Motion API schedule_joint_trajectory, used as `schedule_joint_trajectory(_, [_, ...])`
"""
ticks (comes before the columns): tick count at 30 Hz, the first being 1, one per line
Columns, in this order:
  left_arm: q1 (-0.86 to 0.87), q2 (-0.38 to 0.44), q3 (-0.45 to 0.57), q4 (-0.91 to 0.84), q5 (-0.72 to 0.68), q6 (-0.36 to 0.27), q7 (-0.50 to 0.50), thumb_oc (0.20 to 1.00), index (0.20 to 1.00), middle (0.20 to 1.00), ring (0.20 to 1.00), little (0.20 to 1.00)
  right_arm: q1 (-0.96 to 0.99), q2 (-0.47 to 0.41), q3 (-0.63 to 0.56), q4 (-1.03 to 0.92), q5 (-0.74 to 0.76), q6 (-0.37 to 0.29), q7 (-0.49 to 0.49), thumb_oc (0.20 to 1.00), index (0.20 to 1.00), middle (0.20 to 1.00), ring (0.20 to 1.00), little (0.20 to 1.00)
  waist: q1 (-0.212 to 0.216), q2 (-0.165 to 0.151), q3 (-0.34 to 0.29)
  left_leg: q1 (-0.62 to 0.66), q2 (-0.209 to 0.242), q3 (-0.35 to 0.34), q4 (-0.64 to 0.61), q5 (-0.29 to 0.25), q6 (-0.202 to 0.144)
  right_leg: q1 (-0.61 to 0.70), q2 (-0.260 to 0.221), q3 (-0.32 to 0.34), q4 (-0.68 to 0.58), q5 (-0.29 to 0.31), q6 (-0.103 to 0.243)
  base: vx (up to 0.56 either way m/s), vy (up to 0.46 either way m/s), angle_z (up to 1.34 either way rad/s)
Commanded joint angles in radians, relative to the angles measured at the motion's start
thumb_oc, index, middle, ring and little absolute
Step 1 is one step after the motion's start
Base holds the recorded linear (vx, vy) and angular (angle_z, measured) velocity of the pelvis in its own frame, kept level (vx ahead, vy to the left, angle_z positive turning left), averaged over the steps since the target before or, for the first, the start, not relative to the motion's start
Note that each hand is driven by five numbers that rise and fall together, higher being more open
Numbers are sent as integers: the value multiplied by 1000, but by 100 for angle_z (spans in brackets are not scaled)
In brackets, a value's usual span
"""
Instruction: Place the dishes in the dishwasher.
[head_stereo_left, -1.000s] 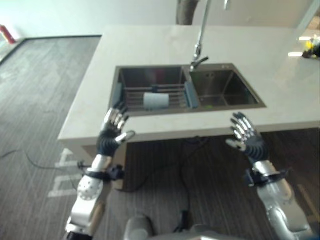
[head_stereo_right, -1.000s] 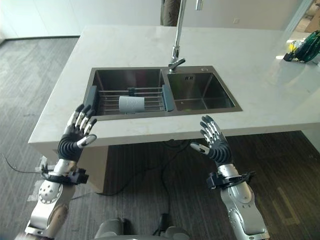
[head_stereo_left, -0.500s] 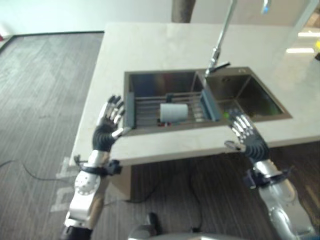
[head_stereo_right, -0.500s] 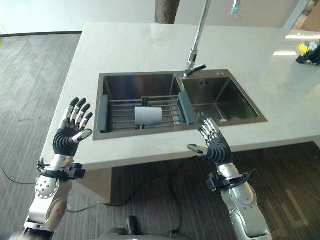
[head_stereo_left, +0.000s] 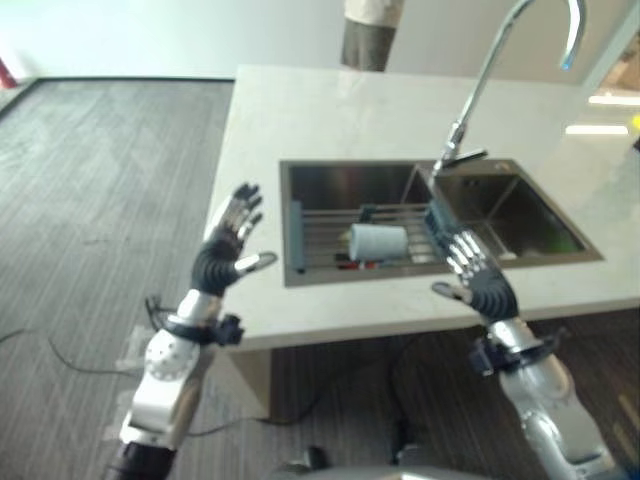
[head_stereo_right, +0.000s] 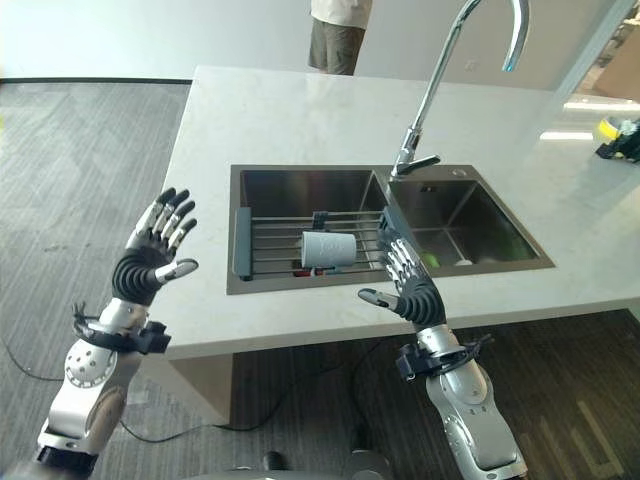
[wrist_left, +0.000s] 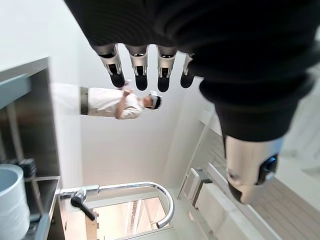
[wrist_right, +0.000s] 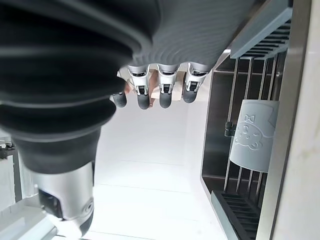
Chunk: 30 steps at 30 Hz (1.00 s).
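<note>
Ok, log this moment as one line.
left hand: open, raised | right hand: open, near sink edge | cup: lying on rack

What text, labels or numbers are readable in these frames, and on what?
None readable.
The pale cup lying on its side on the sink rack bears an embossed cartoon figure, no letters that can be made out.
The yellow and dark item at the far right of the counter is too small to tell if it carries print.
Both hands, left and right, are open and empty.

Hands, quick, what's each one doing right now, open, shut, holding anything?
Left hand: open, fingers spread, holding nothing.
Right hand: open, fingers straight, holding nothing, raised at the counter edge in front of the sink.
</note>
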Motion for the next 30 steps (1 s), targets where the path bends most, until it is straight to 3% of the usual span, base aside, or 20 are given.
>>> schedule_joint_trajectory(1, [-26, -9, -28, -78, 6, -44, 28, 1000, 1000, 1000, 1000, 1000, -96, -18, -64, -26, 17, -10, -11, 1000, 1000, 1000, 1000, 1000, 0, 13, 6, 22, 103, -86, -18, -9, -114, 122, 82, -46, 18, -37, -23, 57, -198, 6])
schedule_joint_trajectory(9, [-19, -18, -25, -98, -5, -63, 75, 1000, 1000, 1000, 1000, 1000, -118, -35, -49, -42, 25, 30, -42, 1000, 1000, 1000, 1000, 1000, -3, 24, -25, 33, 137, -38, -18, -13, -136, 160, 108, -72, -25, -61, -45, 17, -188, -11])
schedule_joint_trajectory(14, [-20, -2, -18, -72, 43, 49, 102, 1000, 1000, 1000, 1000, 1000, -119, -43, -50, -45, 32, 47, -47, 1000, 1000, 1000, 1000, 1000, -18, 41, -30, 43, 143, -40, -18, -12, -140, 172, 123, -62, -25, -76, -55, -22, -57, -2])
schedule_joint_trajectory(20, [-84, 91, 6, -24, 311, 142, 163, 1000, 1000, 1000, 1000, 1000, -133, -55, -58, -46, 29, 78, -50, 1000, 1000, 1000, 1000, 1000, -45, 63, -38, 52, 137, -52, -18, -13, -142, 183, 144, -37, -25, -90, -62, -12, 9, 1])
schedule_joint_trajectory(22, [-135, 145, 6, 20, 395, 223, 173, 1000, 1000, 1000, 1000, 1000, -141, -64, -58, -41, 26, 88, -48, 1000, 1000, 1000, 1000, 1000, -58, 70, -42, 56, 133, -54, -18, -13, -142, 188, 149, -28, -25, -94, -63, 6, 47, 1])
schedule_joint_trajectory(28, [-281, 272, -67, 136, 533, 370, 92, 1000, 1000, 1000, 1000, 1000, -173, -92, -52, -22, 29, 111, -29, 1000, 1000, 1000, 1000, 1000, -89, 90, -51, 62, 125, -34, -18, -17, -144, 186, 134, -28, -25, -90, -48, -6, 82, -1])
schedule_joint_trajectory(30, [-342, 328, -97, 199, 492, 388, 55, 1000, 1000, 1000, 1000, 1000, -185, -109, -54, -18, 40, 122, -21, 1000, 1000, 1000, 1000, 1000, -102, 97, -54, 67, 121, -22, -18, -20, -143, 186, 132, -24, -25, -89, -46, 0, 92, -11])
